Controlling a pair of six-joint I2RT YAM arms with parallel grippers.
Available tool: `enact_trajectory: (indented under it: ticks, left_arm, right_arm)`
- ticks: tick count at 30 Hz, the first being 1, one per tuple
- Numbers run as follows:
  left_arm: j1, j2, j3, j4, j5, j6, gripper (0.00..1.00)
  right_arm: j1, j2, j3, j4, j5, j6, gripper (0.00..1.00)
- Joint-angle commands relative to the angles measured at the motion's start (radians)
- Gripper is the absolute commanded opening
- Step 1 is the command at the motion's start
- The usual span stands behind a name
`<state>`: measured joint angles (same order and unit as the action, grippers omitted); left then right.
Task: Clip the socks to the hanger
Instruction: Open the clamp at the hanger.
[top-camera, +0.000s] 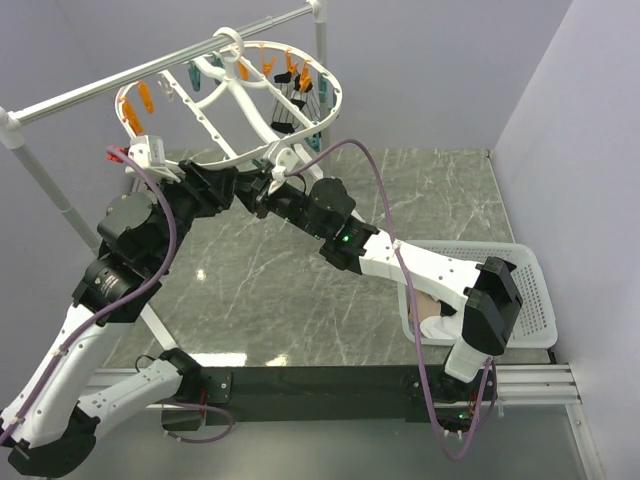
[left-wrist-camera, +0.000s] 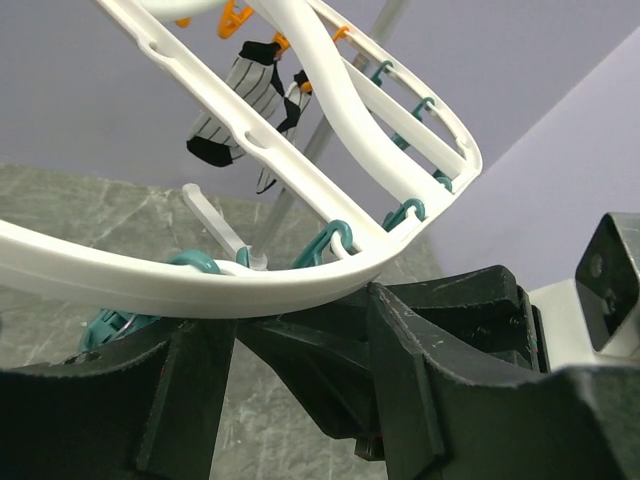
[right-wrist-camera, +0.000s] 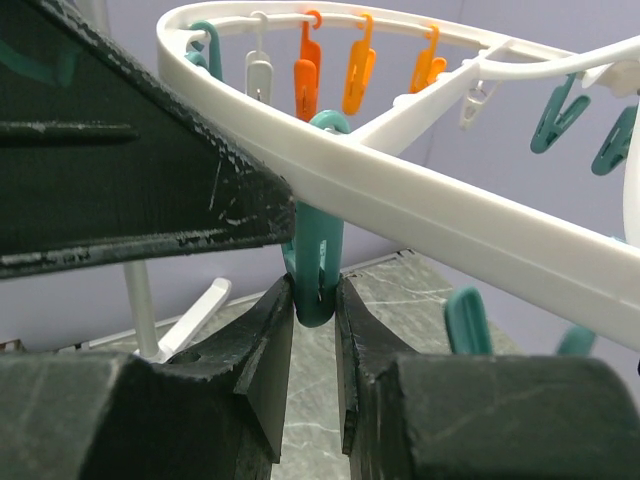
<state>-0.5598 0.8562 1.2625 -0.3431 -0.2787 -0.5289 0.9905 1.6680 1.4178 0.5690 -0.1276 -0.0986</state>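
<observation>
Up at the silver rail, the hanger hangs over the grey marble worktop, and both arms reach to its near rim. The right tool is closed narrowly on a teal clip that hangs from that rim, its fingers pinching the clip's lower end. The left tool sits just beside it under the rim. Its fingers stand apart with a dark shape between them, and I cannot tell whether they grip anything. A pair of striped socks hangs from orange clips at the hanger's far side. Well apart, a pinkish sock lies in the white basket at the right.
</observation>
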Motion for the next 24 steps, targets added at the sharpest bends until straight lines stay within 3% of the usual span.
enact_trajectory:
  ticks: [1,24]
  left_arm:
    - [-0.069,0.021,0.031,0.027,-0.086,0.036,0.57]
    - [-0.118,-0.052,-0.086,0.073,-0.16,0.075,0.58]
  right_arm:
    - [0.01,-0.045,0.052,0.014,0.014,-0.018,0.04]
    - [0.008,-0.062,0.09,-0.072,0.02,0.033,0.01]
